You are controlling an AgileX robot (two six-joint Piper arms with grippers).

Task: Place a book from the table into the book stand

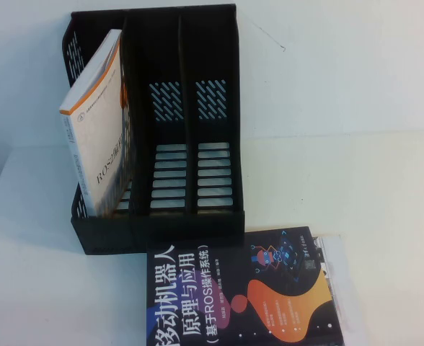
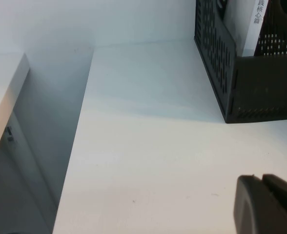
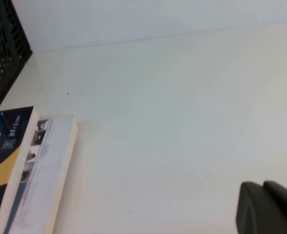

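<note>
Dark book lies flat, not yet gripped, just in front of the stand.

The book point(image 1: 252, 292) lies on another book point(image 1: 338, 288), its title reading sideways, long axis along the stand's front; the lower one may slide. Left gripper point(image 2: 268, 204) and right gripper point(image 3: 268, 207) look clenched, empty. The stand point(image 1: 190, 223) holds a leaning white book point(image 1: 100, 137).
</note>
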